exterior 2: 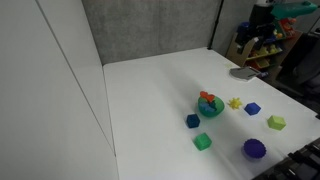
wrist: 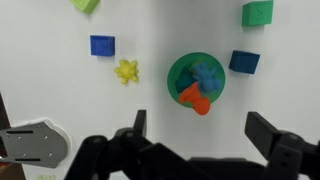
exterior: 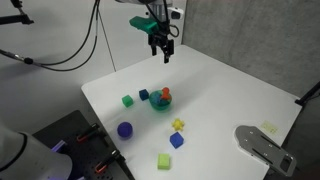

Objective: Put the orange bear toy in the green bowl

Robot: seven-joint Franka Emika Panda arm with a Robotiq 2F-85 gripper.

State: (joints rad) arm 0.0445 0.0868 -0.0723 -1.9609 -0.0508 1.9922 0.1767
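Claw (wrist: 198,122) wide open, empty, high above green bowl (wrist: 175,72). Orange bear (wrist: 195,97) inside bowl. Around bowl on worktop (wrist: 60,80): two blue blocks (wrist: 102,45), two green blocks (wrist: 257,12), one yellow star (wrist: 126,72), one purple ball (exterior: 125,130).

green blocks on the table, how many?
2. The darker green block sits beside a blue block, by the green bowl. The lime green block lies near the table edge, beyond the yellow star. None appears hidden.
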